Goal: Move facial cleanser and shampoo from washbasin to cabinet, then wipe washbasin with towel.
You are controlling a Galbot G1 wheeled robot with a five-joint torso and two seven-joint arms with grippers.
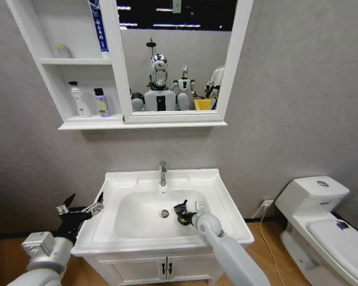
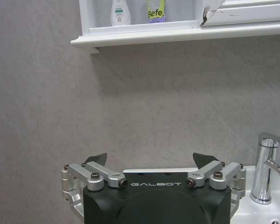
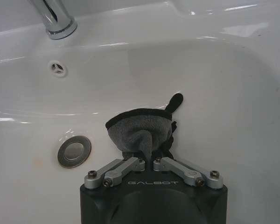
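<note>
Clamped together on the small dark grey-black fuzzy towel (image 3: 142, 133), jaws of the right gripper (image 3: 148, 161), low inside the rounded bowl of the white glossy ceramic washbasin (image 1: 224, 202), beside the round metal drain (image 3: 73, 151). Spread wide and empty, jaws of the left gripper (image 2: 151, 161), hovering off the basin's left edge, facing the grey textured wall (image 2: 154, 93).

Bunched into a crumpled lump, towel, one thin tab curling up against the bowl's wall; lower folds hidden behind the silver finger links. Cut off at the frame edge in both wrist views, chrome cylindrical faucet (image 3: 53, 18). Small round overflow hole (image 3: 58, 68) just below it.

Standing on the lowest open shelf of the white wall-mounted cabinet (image 1: 74, 61): white plastic bottle (image 1: 79, 99) and shorter bottle with dark cap and yellow-purple label (image 1: 101, 103), side by side, tops cropped in the left wrist view. Print on the white one too small to read. On the shelf above, a small pale jar (image 1: 62, 51), hard to make out.
</note>
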